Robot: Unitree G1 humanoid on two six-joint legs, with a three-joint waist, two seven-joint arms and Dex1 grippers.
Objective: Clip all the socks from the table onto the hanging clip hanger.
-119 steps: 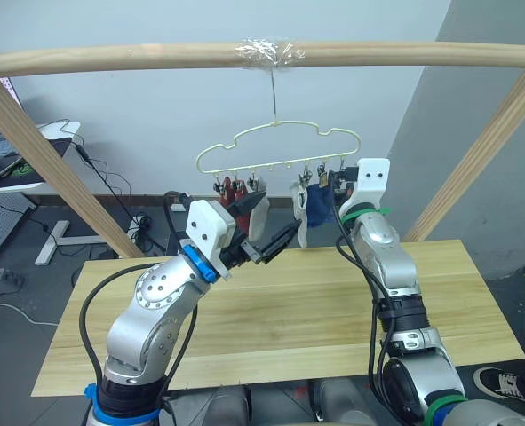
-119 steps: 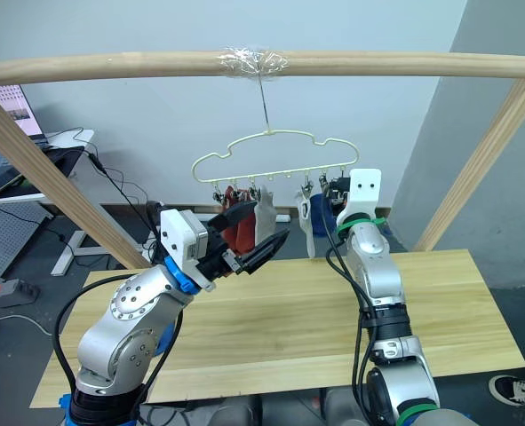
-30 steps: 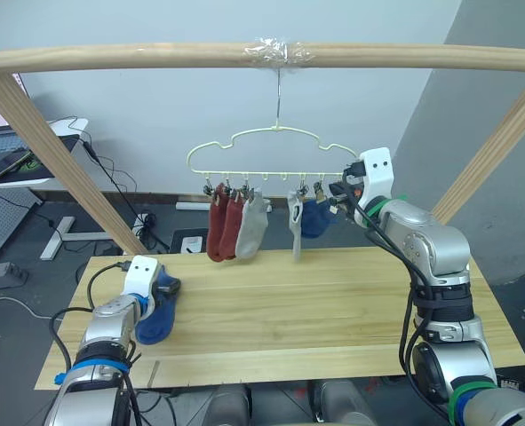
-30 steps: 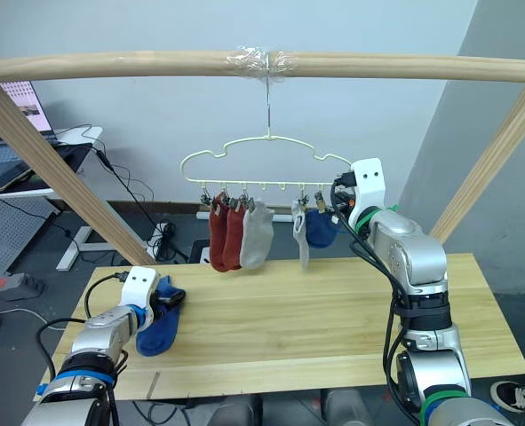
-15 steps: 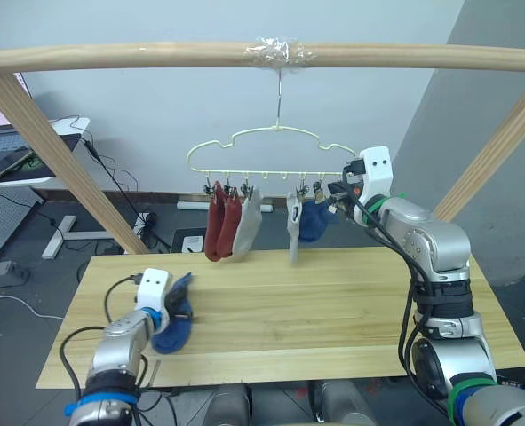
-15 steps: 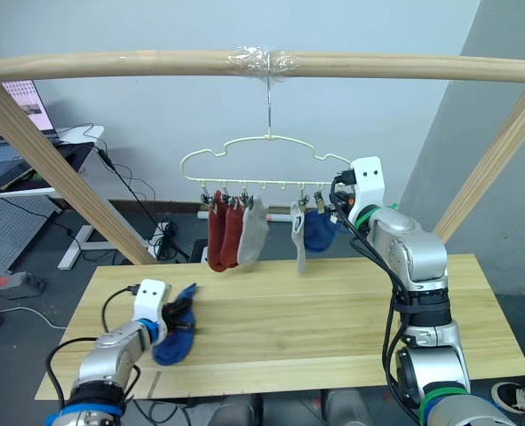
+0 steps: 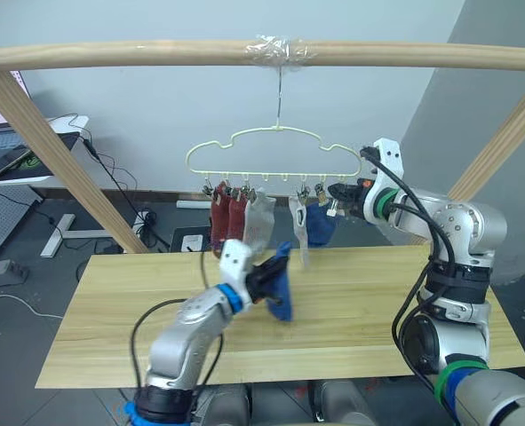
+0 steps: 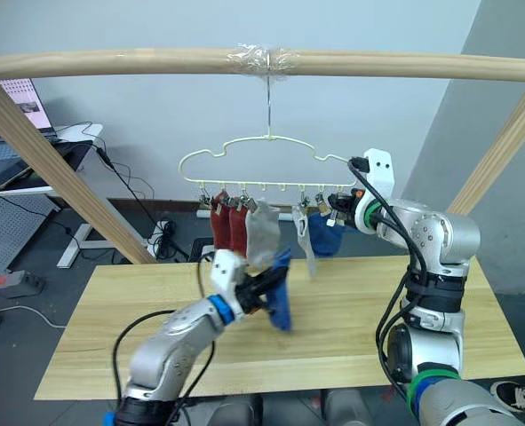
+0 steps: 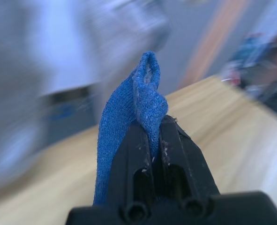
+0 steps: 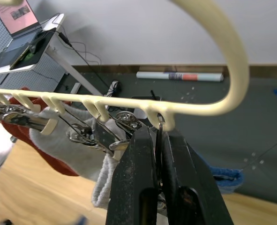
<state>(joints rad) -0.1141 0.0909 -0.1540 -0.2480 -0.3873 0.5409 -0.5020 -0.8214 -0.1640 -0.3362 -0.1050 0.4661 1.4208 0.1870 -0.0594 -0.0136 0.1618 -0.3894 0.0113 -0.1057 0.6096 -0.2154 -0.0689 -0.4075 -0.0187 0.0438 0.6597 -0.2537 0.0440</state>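
At frame centre, a blue sock [image 7: 280, 286] was pinched in the closed left pincer [image 7: 260, 280] above the counter [image 7: 351, 302]. The right pincer [image 10: 158, 140] was clamped on a clip [image 10: 159, 123] of the hanger [image 7: 275, 153].

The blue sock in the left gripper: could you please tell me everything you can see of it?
The blue sock is a short ankle sock of soft blue knit. It is pinched between the shut black fingers of the left gripper and hangs limp below them, lifted clear above the table and touching nothing else. In the left wrist view a folded loop of the knit stands up above the fingertips. It hangs in front of and below the clip hanger, not yet clipped.
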